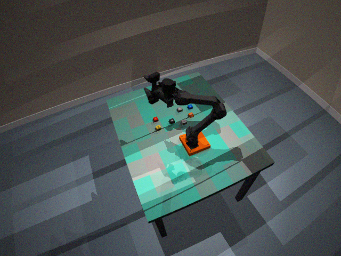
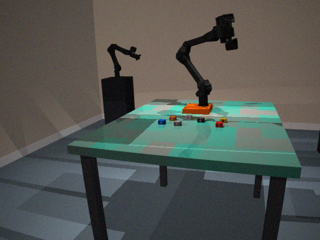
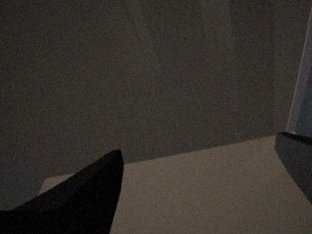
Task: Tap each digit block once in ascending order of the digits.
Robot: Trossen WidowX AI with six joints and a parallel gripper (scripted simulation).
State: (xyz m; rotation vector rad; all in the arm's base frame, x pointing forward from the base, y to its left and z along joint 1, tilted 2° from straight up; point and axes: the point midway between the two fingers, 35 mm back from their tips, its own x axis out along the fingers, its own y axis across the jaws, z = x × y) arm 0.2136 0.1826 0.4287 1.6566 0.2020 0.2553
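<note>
Several small blocks lie apart on the table: red (image 1: 155, 119) (image 2: 219, 124), yellow (image 1: 157, 127) (image 2: 223, 120), black (image 1: 171, 120) (image 2: 200, 119), blue (image 1: 190, 106) (image 2: 161, 121), orange (image 1: 191, 114) (image 2: 172, 118), a grey one (image 1: 184, 121) (image 2: 188, 117) nearer the base, and a pinkish-grey one (image 1: 179, 109) (image 2: 177, 123). The blue digit looks like 4 and the red like 1; the others are too small to read surely. My gripper (image 1: 145, 83) (image 3: 197, 149) is open and empty, high above the table and away from all blocks. No block shows in the wrist view.
The green patchwork table (image 1: 154, 190) (image 2: 124, 151) carries my orange base plate (image 1: 202, 147) (image 2: 196, 109). A second arm (image 2: 113, 55) stands on a black pedestal (image 2: 118, 98) beyond the table in the exterior view. The wrist view shows only my gripper fingers, walls and a bit of floor.
</note>
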